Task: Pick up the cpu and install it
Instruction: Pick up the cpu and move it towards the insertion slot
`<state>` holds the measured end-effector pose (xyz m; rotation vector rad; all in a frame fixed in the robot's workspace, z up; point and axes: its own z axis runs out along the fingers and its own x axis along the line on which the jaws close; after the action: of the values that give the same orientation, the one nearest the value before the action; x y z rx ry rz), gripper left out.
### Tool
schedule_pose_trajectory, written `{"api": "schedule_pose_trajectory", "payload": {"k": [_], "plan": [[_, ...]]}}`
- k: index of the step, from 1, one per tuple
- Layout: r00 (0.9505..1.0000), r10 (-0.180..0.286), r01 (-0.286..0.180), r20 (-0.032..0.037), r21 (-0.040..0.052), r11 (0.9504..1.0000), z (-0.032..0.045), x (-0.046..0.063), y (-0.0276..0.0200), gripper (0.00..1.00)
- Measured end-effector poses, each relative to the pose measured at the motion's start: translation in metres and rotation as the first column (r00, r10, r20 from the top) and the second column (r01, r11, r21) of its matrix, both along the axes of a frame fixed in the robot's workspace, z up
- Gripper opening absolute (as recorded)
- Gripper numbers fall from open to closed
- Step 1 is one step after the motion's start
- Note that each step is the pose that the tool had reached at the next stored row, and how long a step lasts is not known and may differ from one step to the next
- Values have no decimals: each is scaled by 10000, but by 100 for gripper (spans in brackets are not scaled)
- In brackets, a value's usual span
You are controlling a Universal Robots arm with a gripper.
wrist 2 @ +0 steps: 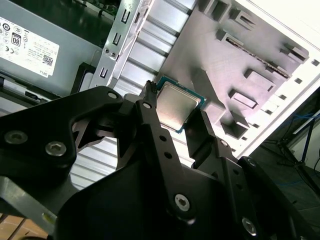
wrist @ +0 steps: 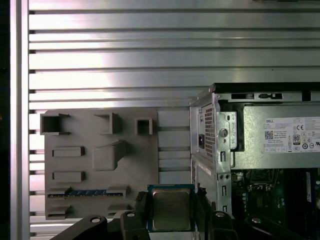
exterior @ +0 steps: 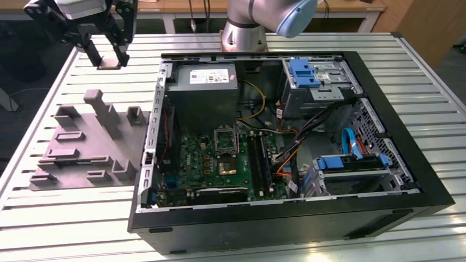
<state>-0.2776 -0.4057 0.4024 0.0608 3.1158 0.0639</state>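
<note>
My gripper [exterior: 109, 59] hangs above the table at the exterior view's upper left, beyond the grey moulded tray [exterior: 84, 144] and outside the open computer case [exterior: 291, 218]. It is shut on the cpu [exterior: 111, 65], a thin square chip. In both wrist views the cpu [wrist 2: 177, 106] [wrist: 171, 210] sits flat between the two black fingers [wrist 2: 150, 112], its pale silver top showing with a green-blue rim. The gripper [wrist: 171, 206] is over the slatted table beside the case's side wall. Inside the case, the motherboard's socket [exterior: 228, 165] lies open with its metal bracket [exterior: 226, 139] folded back.
The grey power supply box [exterior: 207, 82] fills the case's far corner nearest the gripper. Blue-tabbed drive bays [exterior: 313, 73] and loose cables [exterior: 306, 142] occupy the exterior view's right half of the case. The arm's base [exterior: 244, 33] stands behind the case. The slatted metal table [exterior: 65, 229] surrounds everything.
</note>
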Motion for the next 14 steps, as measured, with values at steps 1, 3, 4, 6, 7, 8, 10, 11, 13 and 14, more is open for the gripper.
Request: {"api": "schedule_pose_trajectory", "payload": {"k": [1, 3, 4, 6, 7, 8, 10, 11, 13, 14], "plan": [[10000, -1, 1, 0, 0, 10000, 0, 0, 0, 47], [10000, 0, 0, 0, 0, 10000, -1, 1, -3, 47], [10000, 2, -2, 0, 0, 10000, -1, 1, -12, 47], [10000, 1, -1, -1, -1, 10000, -1, 0, -43, 47], [10000, 1, -1, -1, 0, 10000, -1, 0, -70, 47], [10000, 0, 0, 1, 0, 10000, -2, 0, -99, 47], [10000, 0, 0, 0, 0, 10000, -1, 0, -141, 47], [10000, 0, 0, 0, 0, 10000, -1, 0, -154, 47], [10000, 0, 0, 0, 0, 10000, -1, 3, -161, 47], [10000, 0, 0, 0, 1, 10000, -2, 12, -163, 47]]}}
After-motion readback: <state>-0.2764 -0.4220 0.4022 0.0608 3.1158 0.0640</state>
